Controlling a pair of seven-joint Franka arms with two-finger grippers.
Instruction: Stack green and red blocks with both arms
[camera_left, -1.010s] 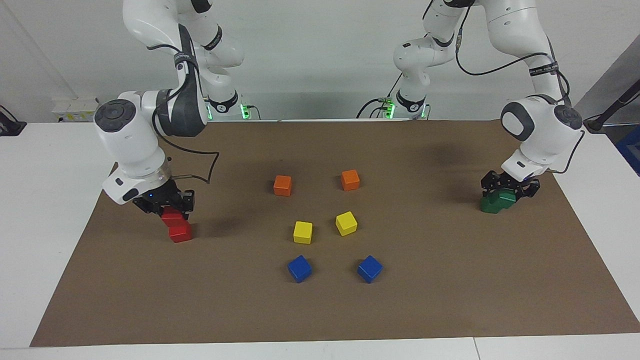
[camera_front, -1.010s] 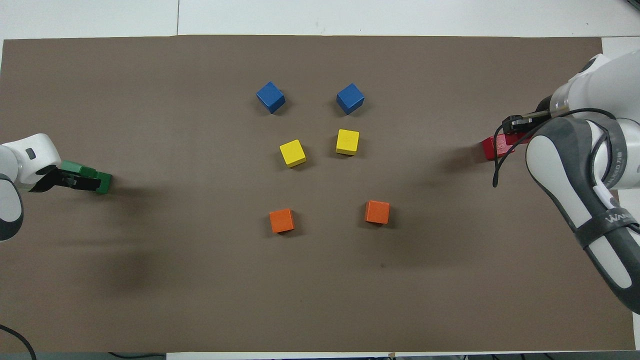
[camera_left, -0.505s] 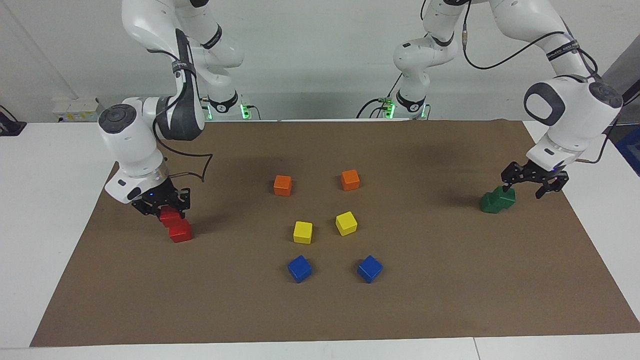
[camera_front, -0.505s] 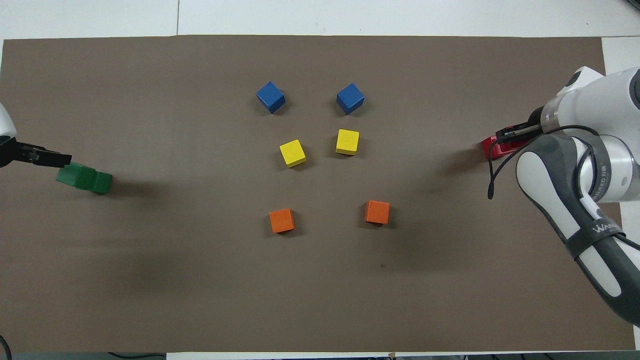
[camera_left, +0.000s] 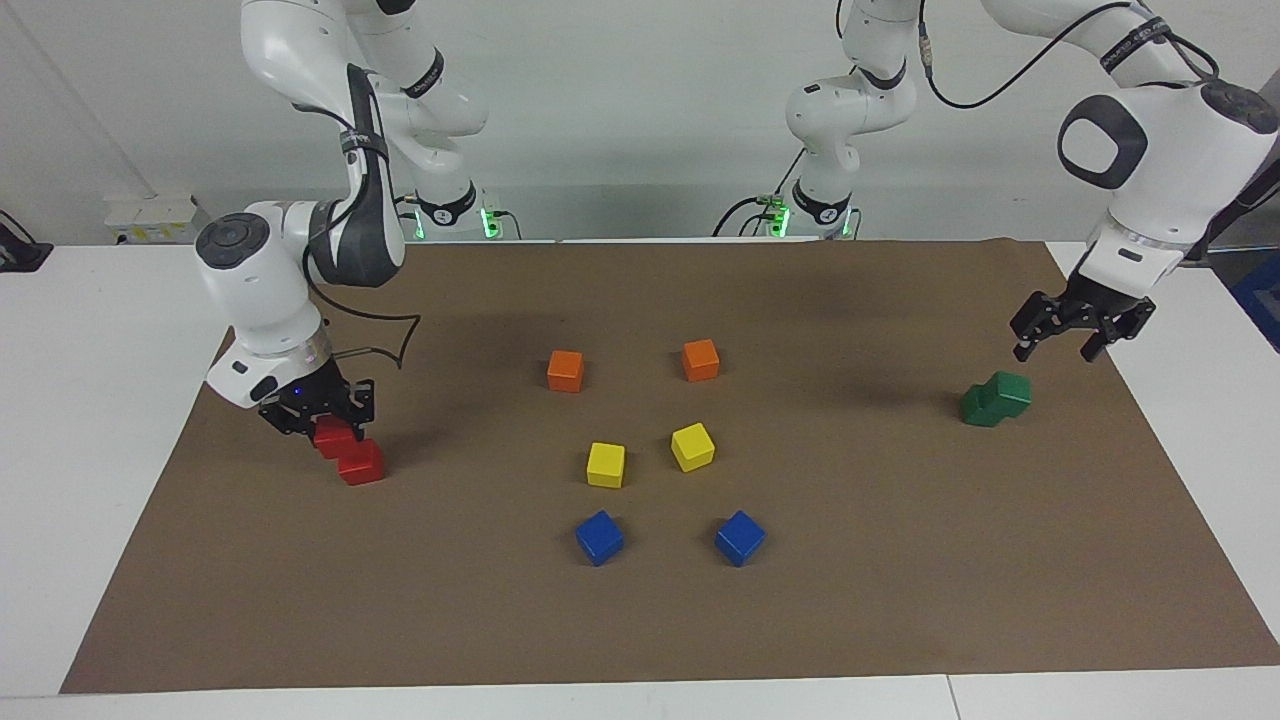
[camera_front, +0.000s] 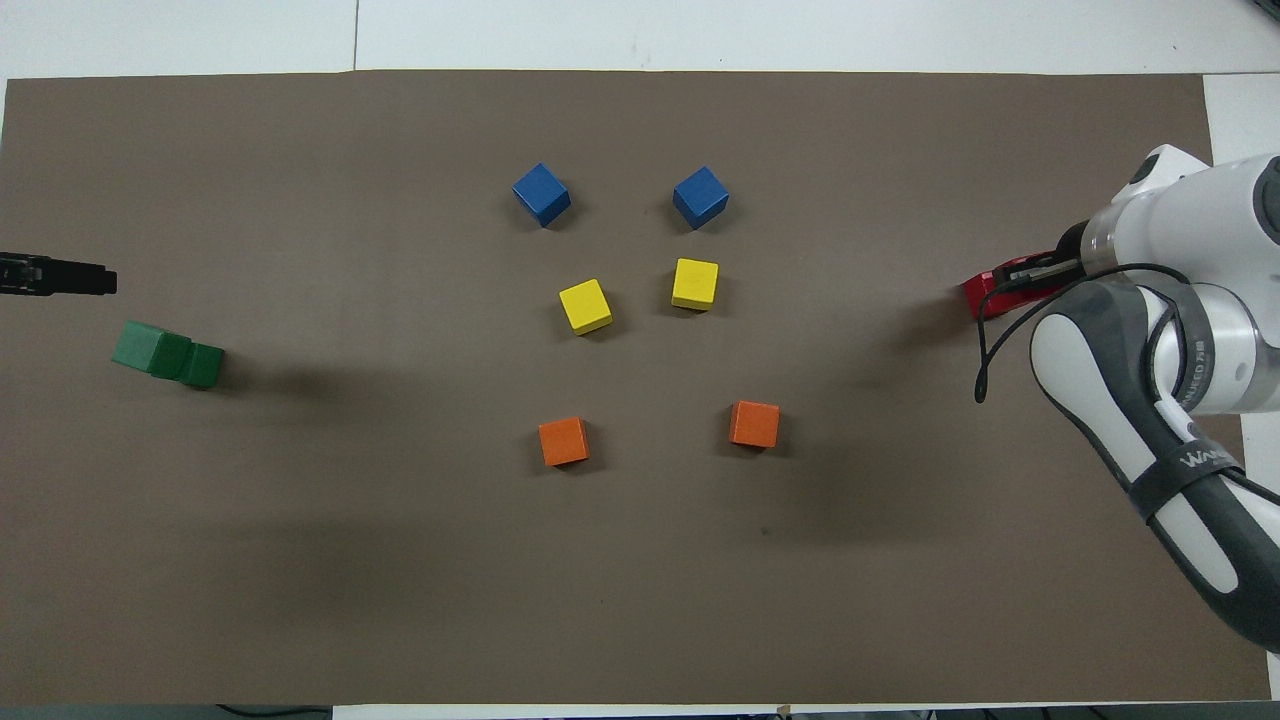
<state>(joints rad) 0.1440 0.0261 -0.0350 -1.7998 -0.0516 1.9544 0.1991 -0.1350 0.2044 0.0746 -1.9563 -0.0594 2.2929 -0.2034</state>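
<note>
Two green blocks sit at the left arm's end of the mat, the upper one (camera_left: 1012, 388) (camera_front: 148, 347) resting off-centre on the lower one (camera_left: 978, 408) (camera_front: 204, 366). My left gripper (camera_left: 1055, 350) (camera_front: 100, 283) hangs open above them, touching neither. At the right arm's end, my right gripper (camera_left: 322, 418) (camera_front: 1030, 268) is shut on a red block (camera_left: 331, 438), which sits off-centre over a second red block (camera_left: 362, 463). From overhead only a strip of red (camera_front: 978, 295) shows under the right arm.
Between the two pairs, on the brown mat (camera_left: 900, 560), stand two orange cubes (camera_left: 565, 371) (camera_left: 701, 360), two yellow cubes (camera_left: 606, 465) (camera_left: 692, 446) and two blue cubes (camera_left: 599, 537) (camera_left: 740, 537). The right arm's forearm (camera_front: 1150, 440) reaches over its end of the mat.
My left gripper has lifted off the green pair and drawn up and away, leaving both blocks in place. The right gripper has shifted the held red block slightly toward its own end.
</note>
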